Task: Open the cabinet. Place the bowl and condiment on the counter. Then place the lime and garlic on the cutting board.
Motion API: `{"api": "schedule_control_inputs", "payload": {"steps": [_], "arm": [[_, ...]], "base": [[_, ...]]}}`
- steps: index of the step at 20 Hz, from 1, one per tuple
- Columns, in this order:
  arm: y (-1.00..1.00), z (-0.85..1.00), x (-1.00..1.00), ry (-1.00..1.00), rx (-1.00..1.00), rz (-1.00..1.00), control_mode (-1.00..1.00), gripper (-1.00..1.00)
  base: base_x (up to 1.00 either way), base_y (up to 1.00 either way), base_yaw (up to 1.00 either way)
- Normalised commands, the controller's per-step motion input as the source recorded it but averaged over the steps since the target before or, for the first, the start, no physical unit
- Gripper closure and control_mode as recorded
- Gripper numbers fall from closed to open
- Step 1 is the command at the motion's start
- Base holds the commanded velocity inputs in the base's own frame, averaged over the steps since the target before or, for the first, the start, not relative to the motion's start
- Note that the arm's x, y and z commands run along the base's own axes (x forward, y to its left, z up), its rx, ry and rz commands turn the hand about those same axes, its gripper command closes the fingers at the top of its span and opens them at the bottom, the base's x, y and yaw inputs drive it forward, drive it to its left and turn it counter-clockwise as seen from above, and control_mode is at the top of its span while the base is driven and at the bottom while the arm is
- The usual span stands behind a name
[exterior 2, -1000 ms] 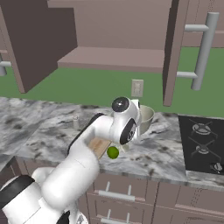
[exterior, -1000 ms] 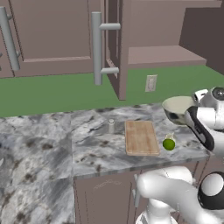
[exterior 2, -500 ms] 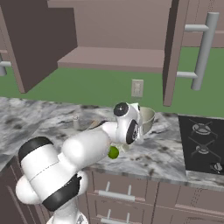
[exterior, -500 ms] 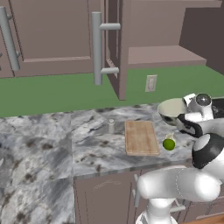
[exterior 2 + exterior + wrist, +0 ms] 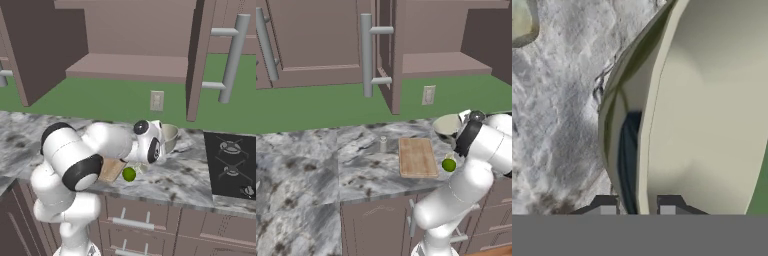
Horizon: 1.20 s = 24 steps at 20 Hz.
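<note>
At centre right of the left base view, my gripper (image 5: 637,210) pinches the bowl (image 5: 446,125) rim above the counter (image 5: 316,165). The lime (image 5: 449,164) lies beside the cutting board (image 5: 417,156); the condiment (image 5: 383,144) stands left. My arm hides the bowl's right side.

**Hand view: bowl rim between claw tips**

- Bowl (image 5: 712,100): fills the frame from 12 to 5 o'clock; pale cream inside, dark grey-green outer wall showing as a curved band at centre.
- Claw (image 5: 637,210): two dark tips at 6 o'clock, one on each side of the bowl's rim.
- Worktop (image 5: 557,115): grey-white marble, 7 to 11 o'clock.
- Garlic (image 5: 522,22): whitish, translucent, cut off at 11 o'clock, lying on the worktop, well apart from the bowl.
</note>
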Motion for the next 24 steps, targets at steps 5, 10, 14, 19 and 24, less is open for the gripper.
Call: {"api": "schedule_control_inputs", "payload": {"steps": [5,10,14,19,24], "arm": [[-0.31,-0.03,0.42,0.08,0.03,0.00,-1.00,1.00],[-0.41,-0.04,0.19,0.04,0.05,0.00,-1.00,1.00],[-0.46,-0.21,0.06,0.00,0.06,0.00,-1.00,1.00],[-0.05,-0.13,-0.14,0.00,0.00,0.00,-1.00,-1.00],[0.19,0.36,-0.48,0.00,0.00,0.00,-1.00,-1.00]], "base": [[0.00,0.00,0.00],[0.00,0.00,0.00],[0.00,0.00,0.00],[0.00,0.00,0.00],[0.00,0.00,0.00]]}}
